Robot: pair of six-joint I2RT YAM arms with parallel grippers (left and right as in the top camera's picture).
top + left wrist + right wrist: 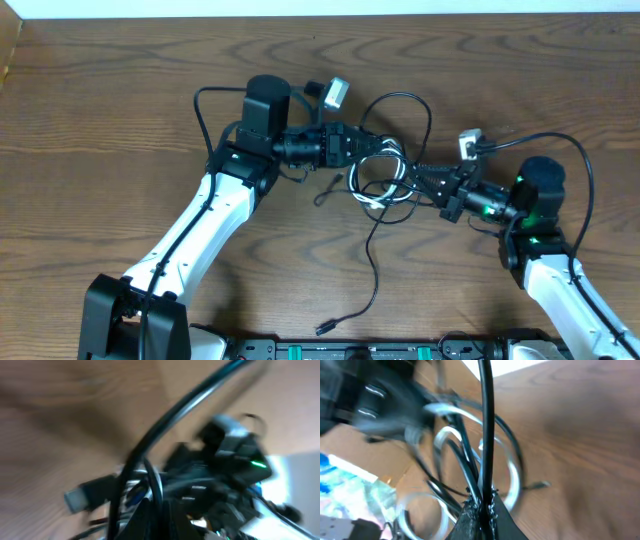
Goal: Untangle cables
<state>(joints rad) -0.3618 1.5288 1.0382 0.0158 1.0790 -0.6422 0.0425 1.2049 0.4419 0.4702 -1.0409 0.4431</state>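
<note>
Cables (385,190) look light, limp, snag-prone; right tool (482,503) pinches a black one near the knot (392,168), left tool (378,148) seemingly clamped likewise.

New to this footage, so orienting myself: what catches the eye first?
A knot of black and white cables hangs above the middle of the wooden table, with the left gripper and right gripper closed on it from opposite sides. One black strand trails toward the near edge, ending in a small plug.
</note>
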